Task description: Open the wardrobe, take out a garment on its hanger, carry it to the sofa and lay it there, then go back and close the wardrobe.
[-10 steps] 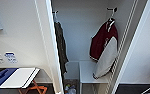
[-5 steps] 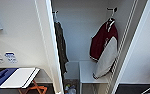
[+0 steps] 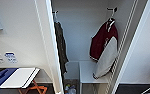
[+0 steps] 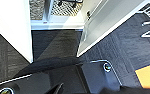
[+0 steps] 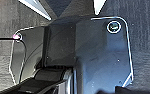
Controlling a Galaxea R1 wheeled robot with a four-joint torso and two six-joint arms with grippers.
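**Desk:** What does the head view show?

**Photographer:** The wardrobe (image 3: 56,47) stands open. The maroon jacket (image 3: 104,41) with white sleeves hangs on its hanger (image 3: 111,19) from a hook at the right side of the interior, its hem hanging down to a white shelf (image 3: 87,71). A long dark garment (image 3: 61,46) hangs at the left, just behind the door edge.

**Desk:** And the grippers?

**Photographer:** The wrist views look down at dark carpet (image 4: 131,47) and the foot of an open door (image 4: 108,23). I cannot tell whether the fingers of either are spread or pressed together. The jacket looks well apart from both, high in the wardrobe, and nothing is held as far as I can see.

**Desk:** The risks?

**Photographer:** In my judgement, a reach could catch the door edge or snag the dark garment. Lifting by the cloth instead of the hanger could pull the jacket off it.
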